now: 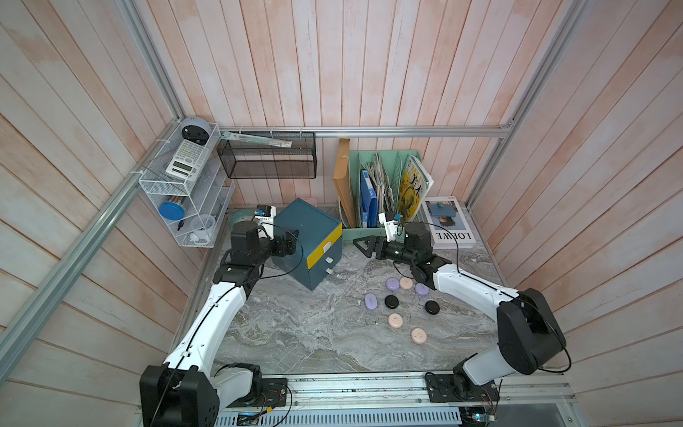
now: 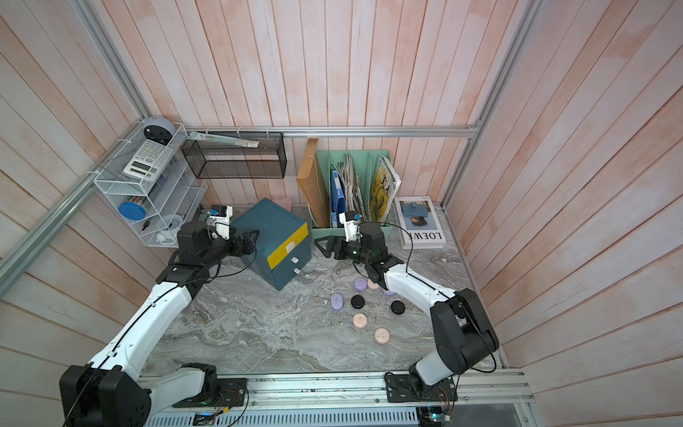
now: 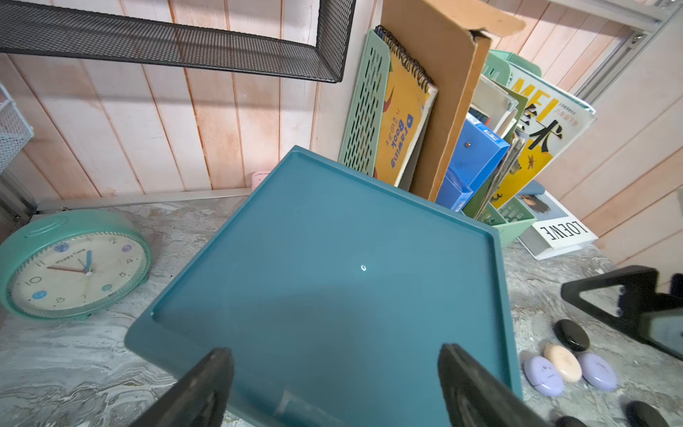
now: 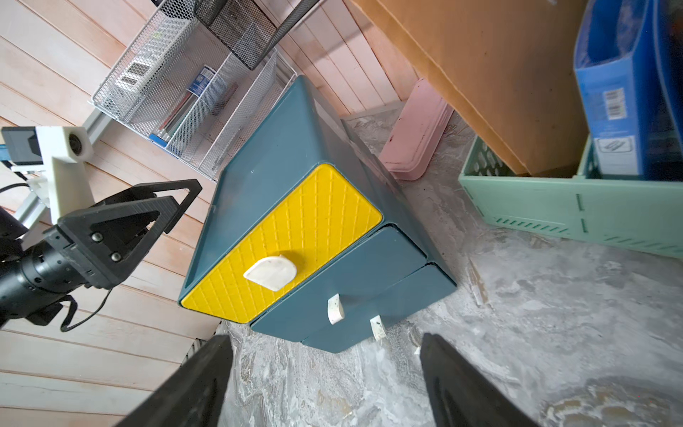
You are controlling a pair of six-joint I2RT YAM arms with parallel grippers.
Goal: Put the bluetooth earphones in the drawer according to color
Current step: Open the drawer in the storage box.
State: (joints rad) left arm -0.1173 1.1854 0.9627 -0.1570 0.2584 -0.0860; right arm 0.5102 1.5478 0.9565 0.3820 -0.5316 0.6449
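The left claw (image 3: 332, 355) is held with its jaws spread wide and empty over the near edge of the top of the small dark teal plastic three-drawer chest (image 1: 303, 225). The right claw (image 4: 325, 338) is likewise spread wide with nothing between its jaws. It is pointed at the chest's front, apart from the yellow grid-patterned drawer front (image 4: 295, 229) and the two teal fronts below it.

The chest is set at an angle on the grey marbled tabletop (image 1: 295, 332). The small rounded earphone cases are scattered on the tabletop beside the right arm, well apart from the chest. Three lilac cases (image 1: 370, 301), three pale pink cases (image 1: 394, 320) and two black cases (image 1: 391, 301) are seen in a top view. A mint-green file rack (image 4: 536, 199) is stood behind.
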